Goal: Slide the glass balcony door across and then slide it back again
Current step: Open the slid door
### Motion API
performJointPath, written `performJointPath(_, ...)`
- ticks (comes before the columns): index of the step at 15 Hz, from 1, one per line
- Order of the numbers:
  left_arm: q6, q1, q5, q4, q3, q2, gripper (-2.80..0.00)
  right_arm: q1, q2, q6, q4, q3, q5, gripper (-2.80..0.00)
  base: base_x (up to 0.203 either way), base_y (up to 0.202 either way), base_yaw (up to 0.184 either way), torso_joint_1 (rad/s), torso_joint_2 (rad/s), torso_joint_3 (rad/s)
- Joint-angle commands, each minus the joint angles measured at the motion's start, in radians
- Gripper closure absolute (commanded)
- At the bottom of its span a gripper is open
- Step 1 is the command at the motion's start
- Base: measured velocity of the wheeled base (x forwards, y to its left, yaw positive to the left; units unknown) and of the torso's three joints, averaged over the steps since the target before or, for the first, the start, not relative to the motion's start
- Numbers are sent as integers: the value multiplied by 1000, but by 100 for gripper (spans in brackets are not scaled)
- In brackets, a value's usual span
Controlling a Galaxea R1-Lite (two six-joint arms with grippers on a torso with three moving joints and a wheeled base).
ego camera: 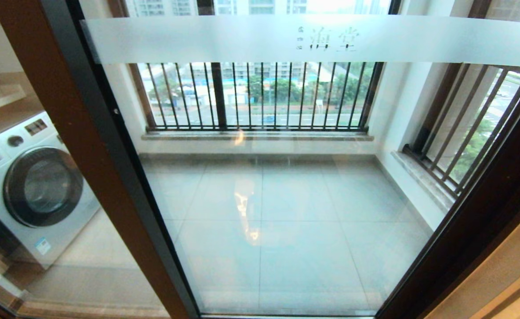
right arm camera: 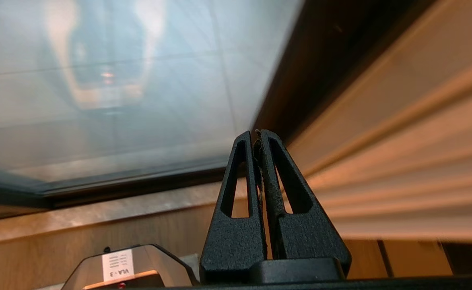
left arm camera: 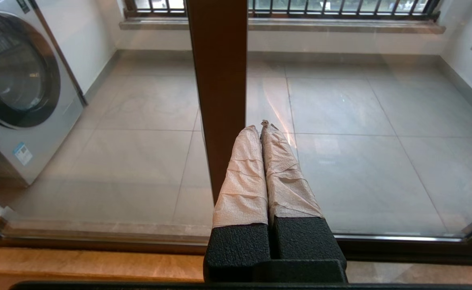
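Observation:
The glass balcony door (ego camera: 286, 212) fills the head view, a clear panel with a frosted white band (ego camera: 313, 39) carrying Chinese characters near its top. Its dark brown left stile (ego camera: 104, 177) runs slanting down the left side. Neither arm shows in the head view. In the left wrist view my left gripper (left arm camera: 260, 128) is shut, its tape-wrapped fingers (left arm camera: 244, 177) pressed together and empty, pointing at the brown stile (left arm camera: 219, 92) low near the floor track. In the right wrist view my right gripper (right arm camera: 256, 136) is shut and empty, low by the door's dark right frame (right arm camera: 312, 68).
A white washing machine (ego camera: 29, 186) stands behind the plain glass pane on the left. Black-barred railings (ego camera: 260, 95) close the tiled balcony at the back and right. A beige wall (ego camera: 499, 274) borders the door frame on the right. A wooden sill (left arm camera: 91, 264) runs below the track.

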Motion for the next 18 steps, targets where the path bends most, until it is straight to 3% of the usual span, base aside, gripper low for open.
performJointPath(1,0,0,0,0,0,0,0,-54,38,6,-5,36,3,0,0,0,0,0,0,0)
performJointPath(5,0,0,0,0,0,-1,0,-261,159,-9,-254,103,74,0,0,0,0,0,0,0)
performJointPath(8,0,0,0,0,0,0,0,-422,195,-45,-313,123,393,0,0,0,0,0,0,0)
performJointPath(10,0,0,1,0,0,0,0,-517,217,-86,-369,131,501,0,0,0,0,0,0,0)
performJointPath(13,0,0,1,0,0,-1,0,-573,279,-123,-433,129,469,0,0,0,0,0,0,0)
performJointPath(17,0,0,0,0,0,-2,0,-581,353,-125,-467,125,474,0,0,0,0,0,0,0)
performJointPath(18,0,0,1,0,0,0,0,-582,378,-124,-487,124,472,-280,0,0,0,0,0,0)
